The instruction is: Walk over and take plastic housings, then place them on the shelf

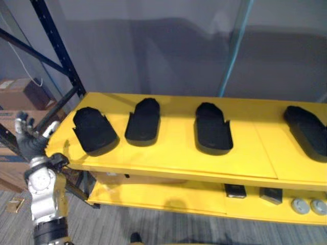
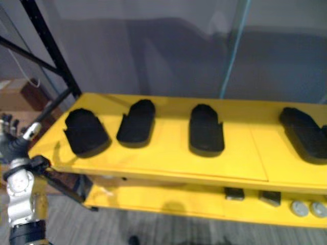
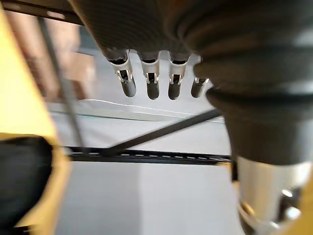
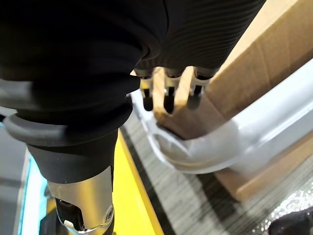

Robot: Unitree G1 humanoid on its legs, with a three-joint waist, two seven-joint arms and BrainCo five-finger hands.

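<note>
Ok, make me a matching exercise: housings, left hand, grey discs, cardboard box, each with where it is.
1 housings
2 left hand
3 grey discs
4 cardboard box

A lower shelf, right end
B beside the top shelf, at its left end
C on the top shelf
D behind the rack, far left

Pairs: 1-C, 2-B, 3-A, 4-D

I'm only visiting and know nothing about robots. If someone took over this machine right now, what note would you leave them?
Left robot hand: open, empty, raised beside the left end of the shelf.
Right robot hand: open, empty, near a cardboard box.
Housings: four black ones lie in a row on the yellow top tier, apart from each other.
Done: those four are on the shelf.
Left: fetch any further housings; neither hand carries one.
</note>
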